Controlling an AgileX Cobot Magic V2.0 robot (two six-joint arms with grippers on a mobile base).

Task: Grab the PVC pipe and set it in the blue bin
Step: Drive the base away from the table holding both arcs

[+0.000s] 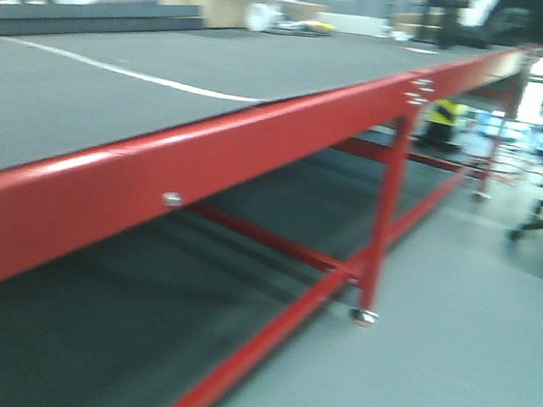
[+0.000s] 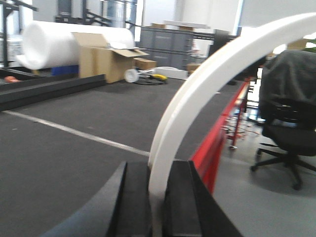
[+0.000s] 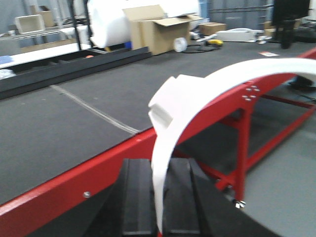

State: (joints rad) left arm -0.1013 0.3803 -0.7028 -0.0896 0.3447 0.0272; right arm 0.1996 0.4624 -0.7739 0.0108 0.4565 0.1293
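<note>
A dark-grey tabletop (image 1: 296, 65) on a red frame (image 1: 257, 153) bears a white line (image 1: 130, 74). Toward its far side stand an open cardboard box (image 2: 106, 61) and a big white roll (image 2: 49, 42). A black office chair (image 2: 289, 133) sits on the floor nearby.

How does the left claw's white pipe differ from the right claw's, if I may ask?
The left claw holds a plain smooth pipe; the right claw holds a pipe with a stepped lump. The left pipe rises steeper; the right pipe bends flatter. Both are white, curved.
</note>
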